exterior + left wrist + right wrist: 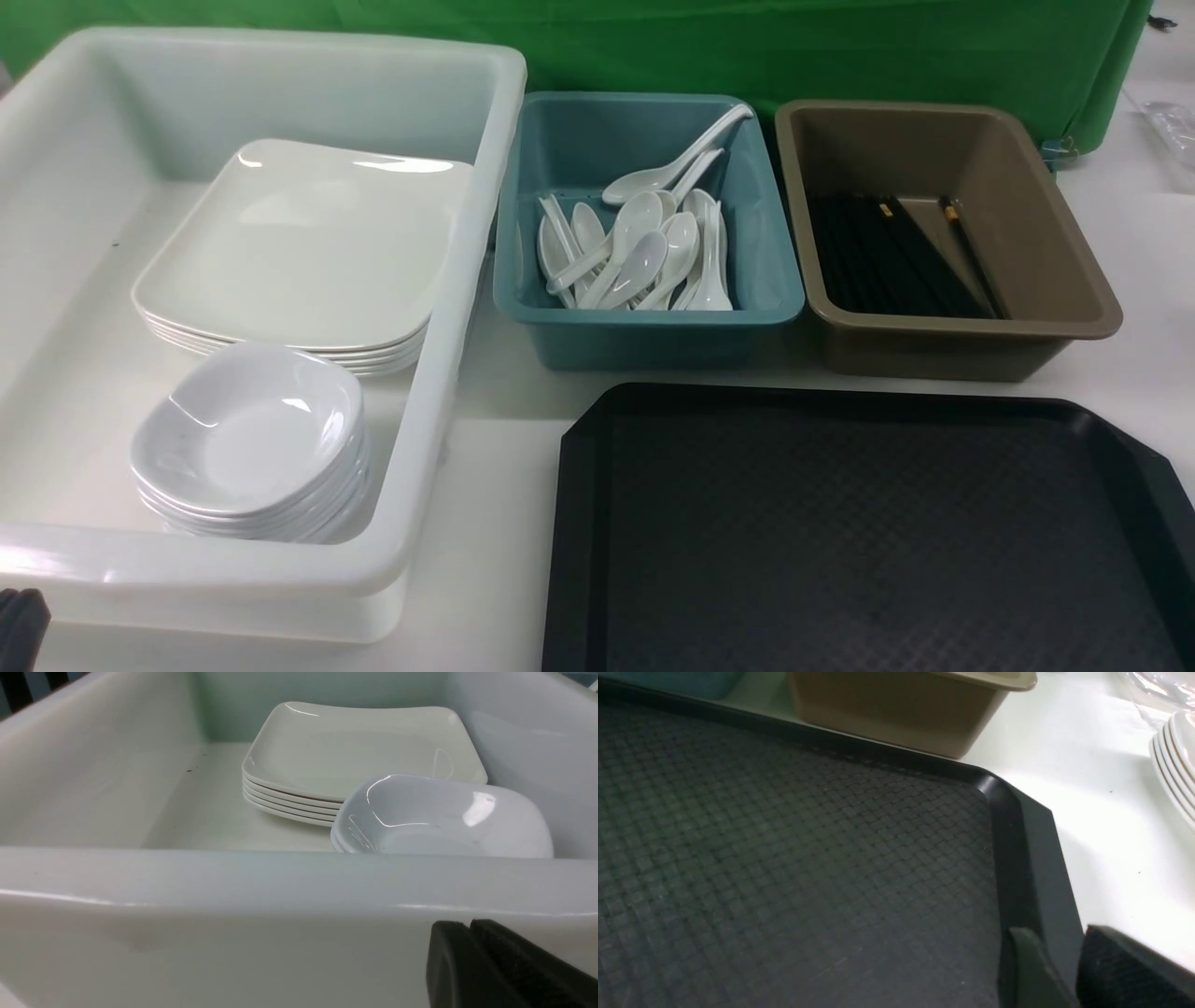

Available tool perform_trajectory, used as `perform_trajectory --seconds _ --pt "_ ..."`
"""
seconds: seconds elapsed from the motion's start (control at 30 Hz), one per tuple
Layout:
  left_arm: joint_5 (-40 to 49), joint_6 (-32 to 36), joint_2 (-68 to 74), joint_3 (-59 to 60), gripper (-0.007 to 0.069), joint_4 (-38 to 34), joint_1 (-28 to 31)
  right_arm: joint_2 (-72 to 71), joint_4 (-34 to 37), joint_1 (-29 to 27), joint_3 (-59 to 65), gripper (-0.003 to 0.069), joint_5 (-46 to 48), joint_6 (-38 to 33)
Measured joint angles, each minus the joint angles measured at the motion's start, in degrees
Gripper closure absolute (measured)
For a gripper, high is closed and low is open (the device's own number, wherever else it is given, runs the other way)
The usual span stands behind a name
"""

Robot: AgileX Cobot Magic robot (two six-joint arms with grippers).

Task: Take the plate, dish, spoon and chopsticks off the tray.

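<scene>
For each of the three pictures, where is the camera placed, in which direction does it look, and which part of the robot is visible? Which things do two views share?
Front view: sits between the arms, looking forward and down over the tray, white tub, teal bin and brown tub; a dark piece of the left arm shows at the corner.
Left wrist view: outside the white tub's near wall, looking in at the plates and dishes; the left gripper shows.
Right wrist view: low over the tray's corner; the right gripper shows.
Shared: plates and dishes, front and left wrist; tray and brown tub, front and right wrist.
</scene>
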Motion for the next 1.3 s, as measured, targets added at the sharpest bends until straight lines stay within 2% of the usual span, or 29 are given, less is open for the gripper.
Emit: perform_trajectory --seconds 1.3 --pt "0.00 0.00 0.00 0.00 0.0612 0.44 0.00 0.00 0.00 0.00 0.00 0.0420 -0.12 0.10"
